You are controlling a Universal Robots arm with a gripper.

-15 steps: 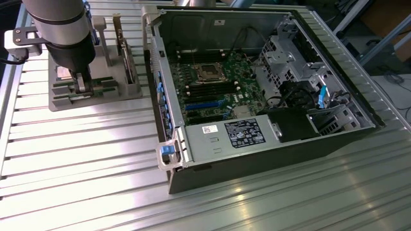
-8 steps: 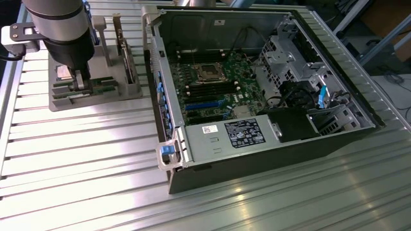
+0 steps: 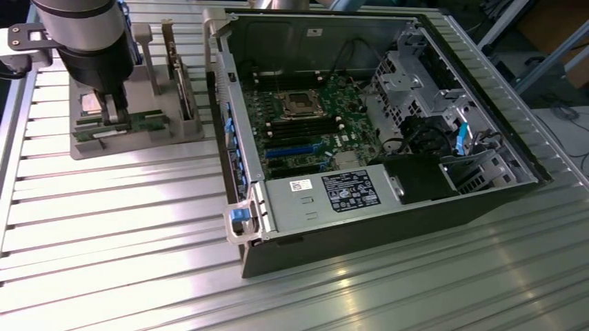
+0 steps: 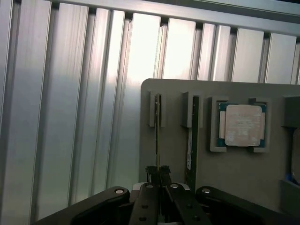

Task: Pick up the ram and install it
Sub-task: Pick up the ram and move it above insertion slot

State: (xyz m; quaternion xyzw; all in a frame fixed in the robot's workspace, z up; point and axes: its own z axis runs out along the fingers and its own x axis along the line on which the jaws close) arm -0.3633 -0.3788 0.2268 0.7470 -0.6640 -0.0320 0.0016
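Where the gray holder (image 3: 138,146) sits in the upper left of the exterior view, the gripper (image 3: 114,114) is held down over it. In the wrist view, the fingers (image 4: 165,176) are seen clamped on the ram (image 4: 156,126), which is stood on edge in its slot. A second stick (image 4: 190,136) is slotted just beside it. The open computer case (image 3: 387,221) is set apart, toward the exterior view's right.

Holder (image 3: 138,148) on worktop (image 3: 110,227), at exterior view's left of computer case (image 3: 368,238); the ram (image 4: 157,122), second stick (image 4: 189,136) and processor (image 4: 243,124) in it.
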